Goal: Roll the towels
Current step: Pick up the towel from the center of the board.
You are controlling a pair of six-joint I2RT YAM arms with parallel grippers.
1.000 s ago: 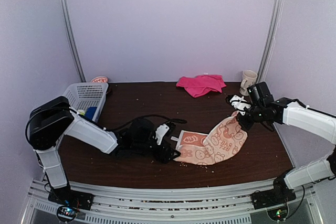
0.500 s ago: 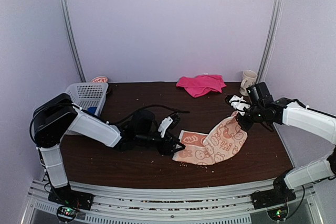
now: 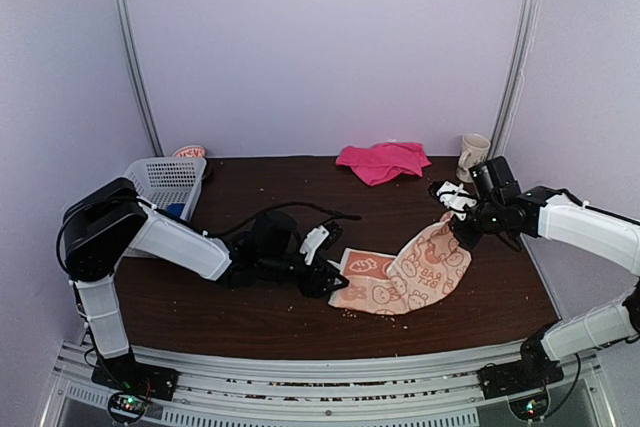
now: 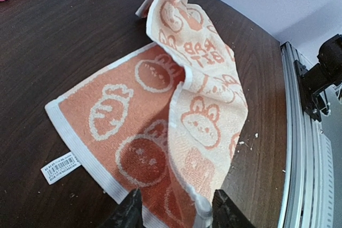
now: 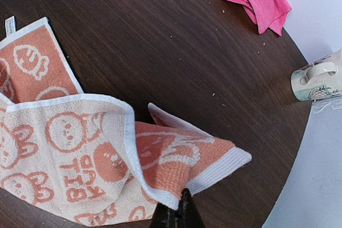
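The orange towel (image 3: 400, 277) with cream cartoon rabbits lies part flat on the dark table, and its right end is lifted. My right gripper (image 3: 455, 222) is shut on that raised corner (image 5: 176, 177), so the cloth hangs folded below it. My left gripper (image 4: 173, 212) sits low at the towel's near-left edge (image 3: 340, 292). Its jaws are apart, and the white-hemmed edge (image 4: 200, 201) lies between the two dark fingertips (image 4: 131, 209). The pink towel (image 3: 383, 160) lies crumpled at the back of the table, away from both grippers.
A cream mug (image 3: 474, 155) stands at the back right beside the right arm. A white lattice basket (image 3: 165, 182) sits at the back left. A white barcode tag (image 4: 60, 166) lies on the table beside the orange towel's hem. Crumbs dot the table.
My left gripper has slid right onto the orange towel's left edge and its jaws have narrowed around the hem. The right gripper has stayed still, holding the raised corner.
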